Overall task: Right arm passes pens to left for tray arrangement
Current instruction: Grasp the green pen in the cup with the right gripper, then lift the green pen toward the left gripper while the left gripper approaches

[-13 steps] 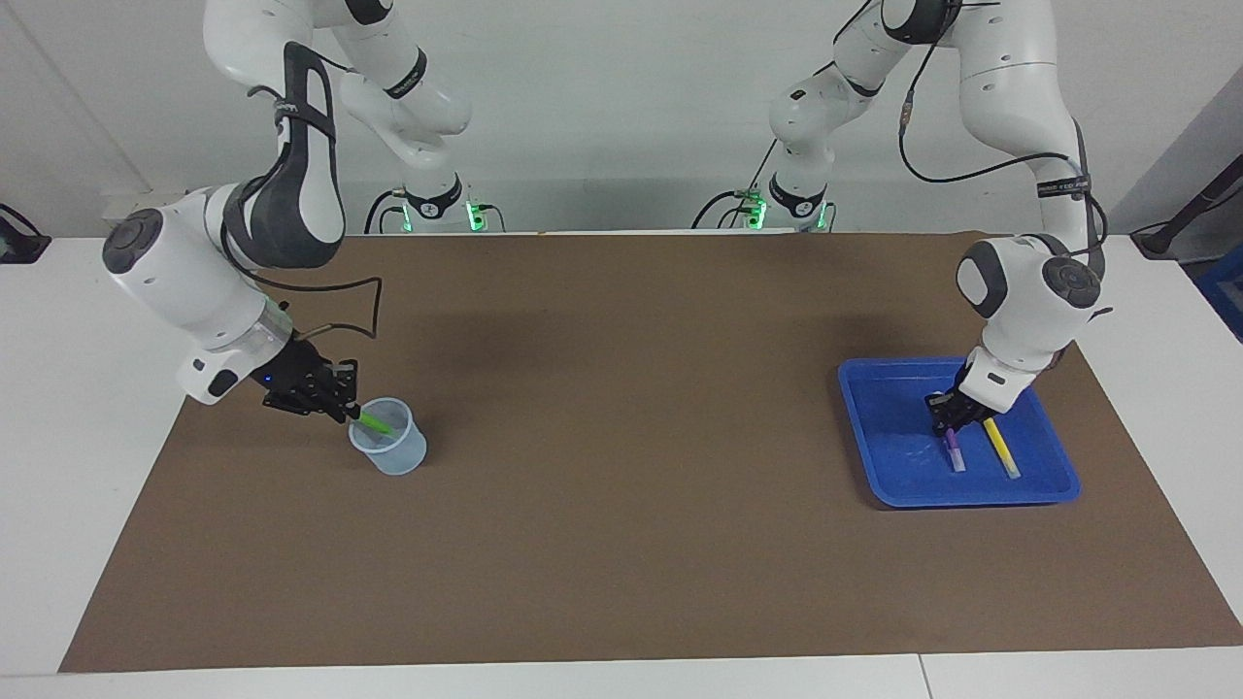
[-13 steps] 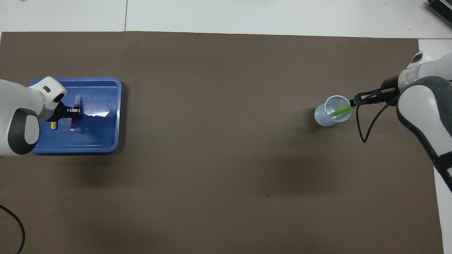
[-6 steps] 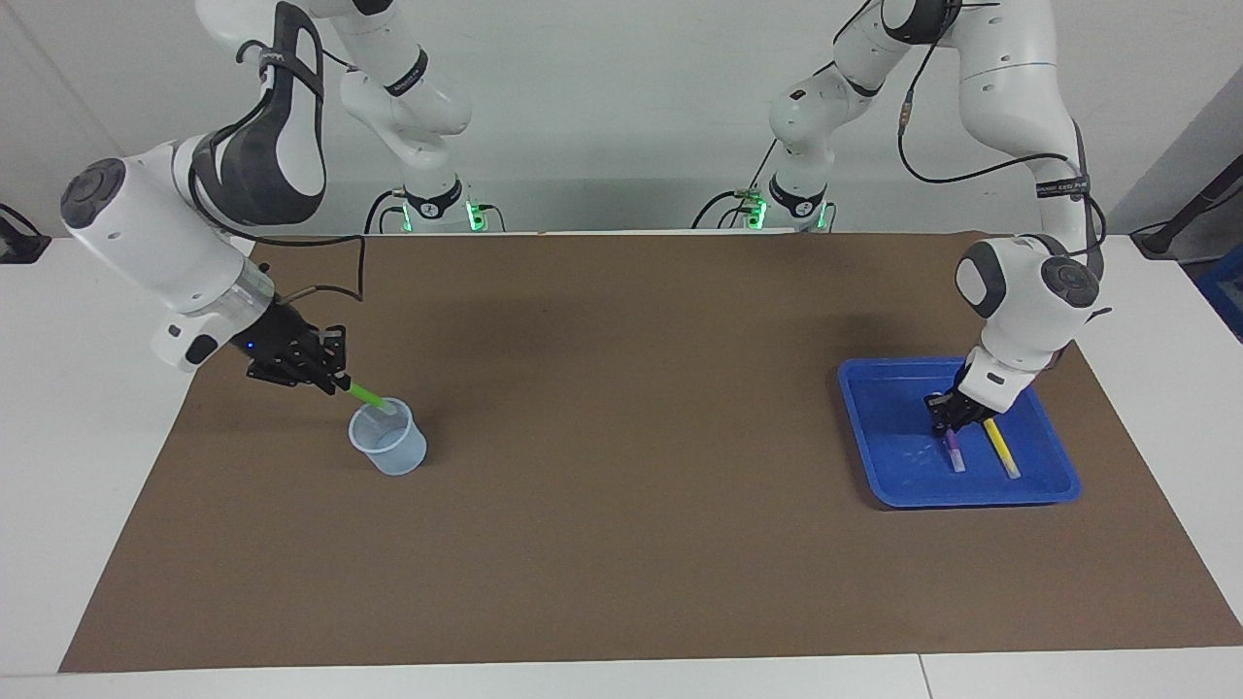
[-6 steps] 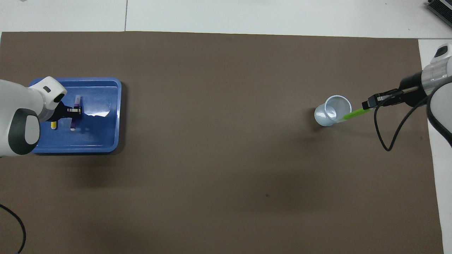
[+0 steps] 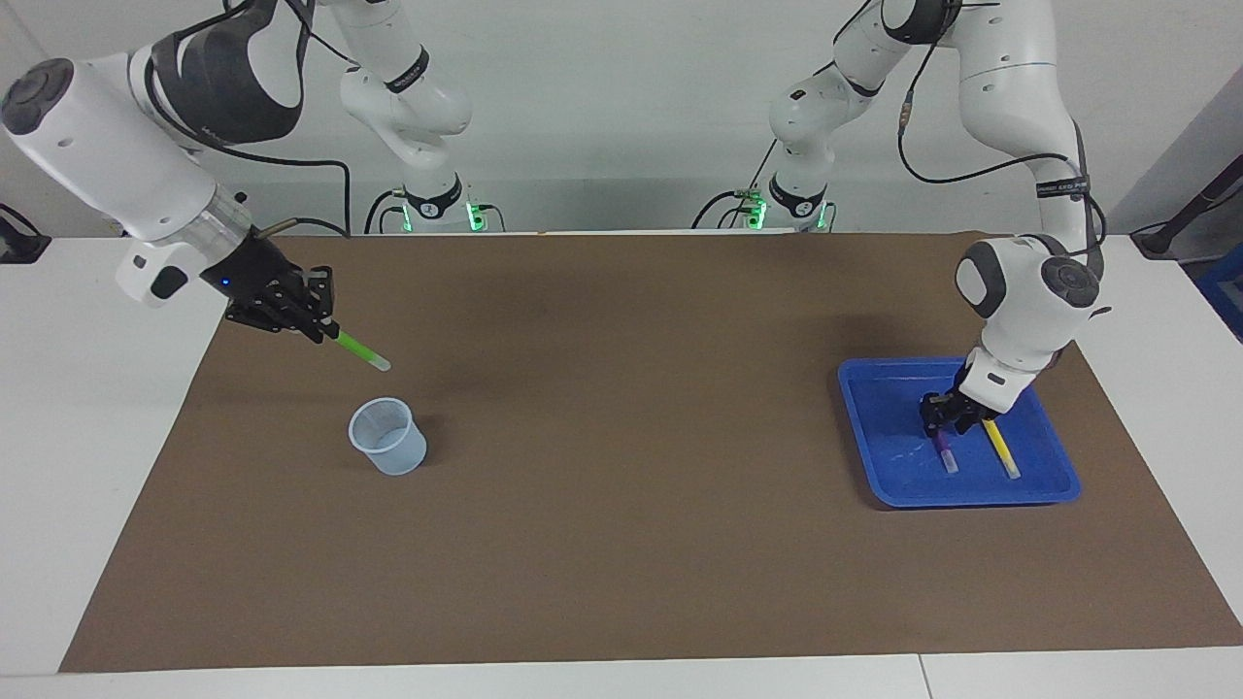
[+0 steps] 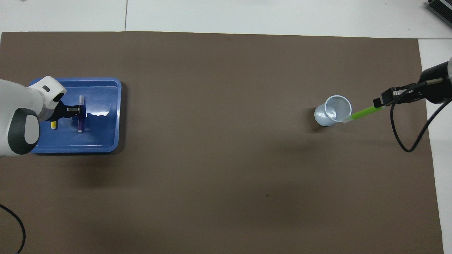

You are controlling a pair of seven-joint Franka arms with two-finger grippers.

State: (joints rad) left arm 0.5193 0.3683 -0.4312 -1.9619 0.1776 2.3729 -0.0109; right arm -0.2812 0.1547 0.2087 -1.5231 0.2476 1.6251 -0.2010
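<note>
My right gripper (image 5: pixel 316 318) (image 6: pixel 378 103) is shut on the green pen (image 5: pixel 359 350) (image 6: pixel 361 114), held aslant in the air with its pale tip over the cup's rim. The blue tray (image 5: pixel 874 456) (image 6: pixel 118 106) sits at the left arm's end of the table. In it the purple pen (image 5: pixel 944 454) (image 6: pixel 81 122) and the yellow pen (image 5: pixel 1000 449) (image 6: pixel 53 124) lie side by side. My left gripper (image 5: pixel 940 416) (image 6: pixel 77 109) is low over the purple pen's middle, open, its fingers just apart.
A small translucent cup (image 5: pixel 388 439) (image 6: pixel 332 110) stands upright on the brown mat (image 5: pixel 621 485) toward the right arm's end. A black cable loops from the right wrist (image 6: pixel 406 141).
My right gripper has lifted the green pen up out of the cup and drawn it toward the right arm's end of the table. The left gripper has opened, and the purple pen has shifted slightly in the tray.
</note>
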